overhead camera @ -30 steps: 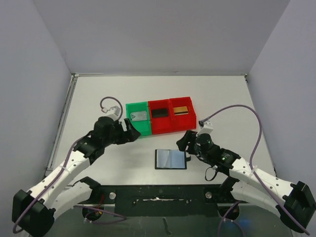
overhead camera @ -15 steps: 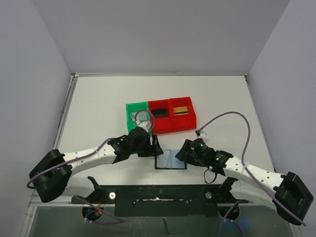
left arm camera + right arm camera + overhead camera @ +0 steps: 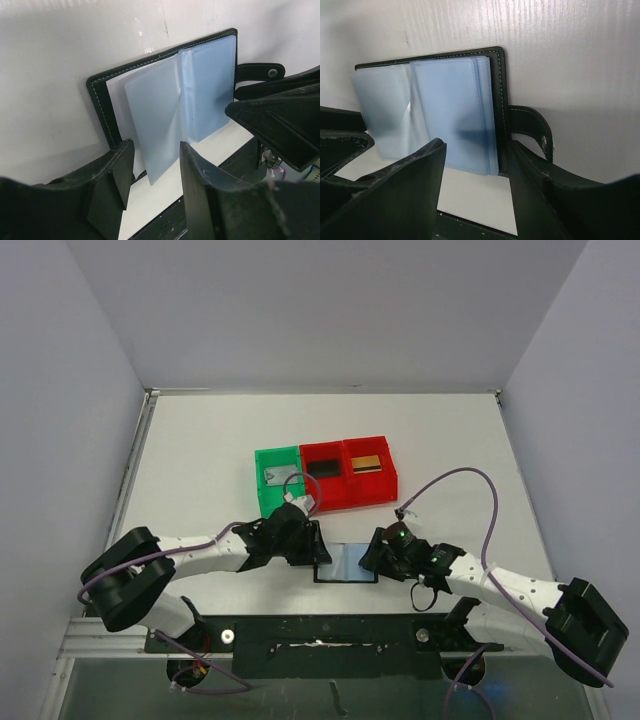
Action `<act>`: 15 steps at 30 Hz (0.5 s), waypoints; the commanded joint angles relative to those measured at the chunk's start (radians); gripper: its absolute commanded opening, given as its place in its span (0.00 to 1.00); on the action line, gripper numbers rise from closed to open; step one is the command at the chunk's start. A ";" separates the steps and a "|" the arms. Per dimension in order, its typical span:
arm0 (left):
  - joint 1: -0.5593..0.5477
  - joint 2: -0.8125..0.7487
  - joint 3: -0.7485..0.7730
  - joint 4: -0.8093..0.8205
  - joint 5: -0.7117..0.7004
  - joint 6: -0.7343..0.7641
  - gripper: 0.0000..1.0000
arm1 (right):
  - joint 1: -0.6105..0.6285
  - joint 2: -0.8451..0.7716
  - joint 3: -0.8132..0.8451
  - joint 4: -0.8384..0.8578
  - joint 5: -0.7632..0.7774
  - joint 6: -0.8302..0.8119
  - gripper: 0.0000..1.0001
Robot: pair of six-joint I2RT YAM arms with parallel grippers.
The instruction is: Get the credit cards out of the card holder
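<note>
The card holder (image 3: 347,562) lies open and flat near the table's front edge, its pale grey-blue pockets up. It also shows in the left wrist view (image 3: 165,100) and the right wrist view (image 3: 445,105). My left gripper (image 3: 314,546) is open at its left edge; in the left wrist view (image 3: 155,172) a loose pocket leaf's corner sits between the jaws, not pinched. My right gripper (image 3: 374,556) is open at its right edge, beside the strap tab (image 3: 536,131). The silvery-grey card (image 3: 280,476), black card (image 3: 322,468) and gold card (image 3: 367,463) each lie in a bin.
A green bin (image 3: 262,490) and two red bins (image 3: 345,498) stand in a row behind the card holder. The table's black front rail (image 3: 330,632) runs just below it. Purple cables loop off both wrists.
My left arm swung from the green bin down to the card holder's left edge. My right gripper slid down to its right edge. The card holder has stayed put.
</note>
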 commanded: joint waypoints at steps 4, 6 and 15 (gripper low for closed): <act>-0.016 0.038 0.017 0.093 0.031 0.001 0.29 | 0.005 0.053 0.025 0.082 -0.015 -0.003 0.49; -0.016 0.044 0.019 0.089 0.029 0.001 0.22 | 0.006 0.063 0.032 0.085 -0.015 -0.010 0.46; -0.017 0.035 0.033 0.020 -0.004 0.017 0.03 | 0.006 0.014 0.141 -0.094 0.070 -0.051 0.52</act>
